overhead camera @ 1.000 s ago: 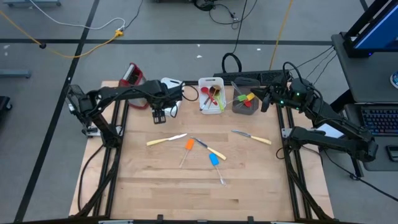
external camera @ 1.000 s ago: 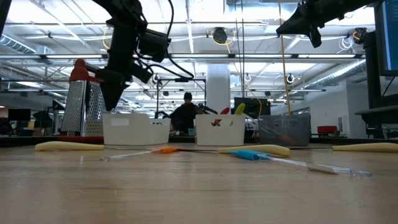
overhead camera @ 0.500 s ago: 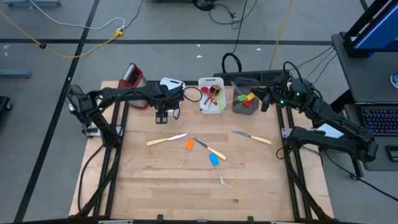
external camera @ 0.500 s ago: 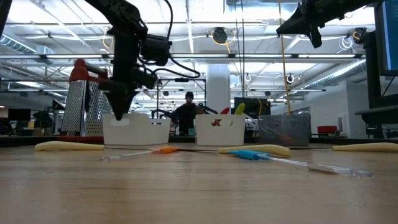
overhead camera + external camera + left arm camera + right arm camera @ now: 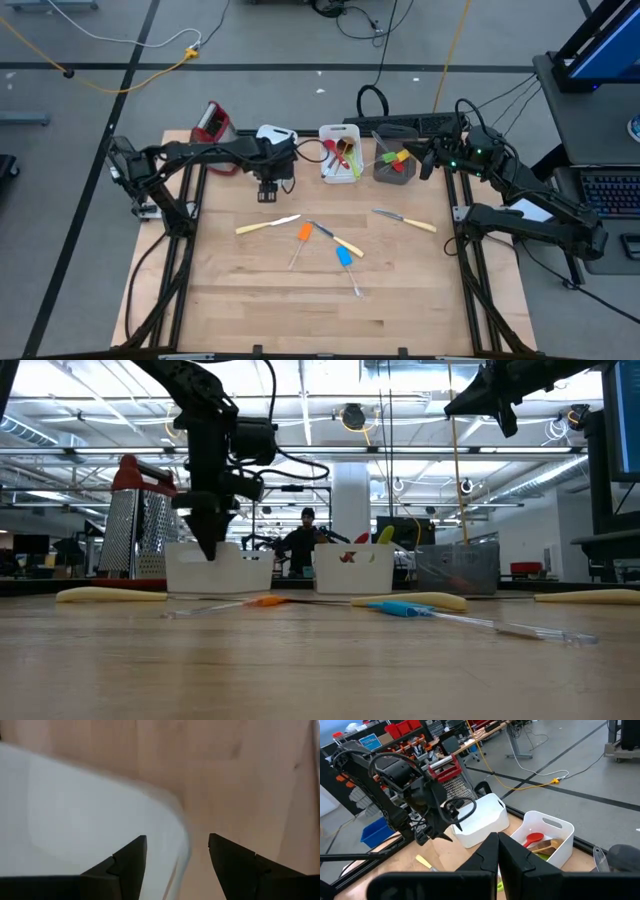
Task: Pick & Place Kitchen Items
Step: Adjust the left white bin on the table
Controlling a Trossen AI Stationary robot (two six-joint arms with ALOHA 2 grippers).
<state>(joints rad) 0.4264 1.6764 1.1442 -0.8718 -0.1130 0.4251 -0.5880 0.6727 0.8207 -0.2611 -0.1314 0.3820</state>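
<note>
My left gripper (image 5: 268,190) (image 5: 177,857) is open and empty. It points down over the near rim of the left white bin (image 5: 75,815) (image 5: 220,570), just above the table. Loose utensils lie on the wood: a cream-handled knife (image 5: 268,225), an orange spatula (image 5: 303,235), a second cream-handled knife (image 5: 342,243), a blue spatula (image 5: 345,258) and a third knife (image 5: 408,220). My right gripper (image 5: 425,160) (image 5: 497,855) is shut and empty, held high at the far right beside the grey cup (image 5: 393,166).
The middle white bin (image 5: 340,155) holds a red spoon and other utensils. The grey cup holds green and orange spatulas. The metal grater with a red top (image 5: 210,122) stands at the far left. A person (image 5: 300,545) is in the room beyond the table.
My left gripper has gone down and toward the table's right edge, from beside the left bin to its near rim.
</note>
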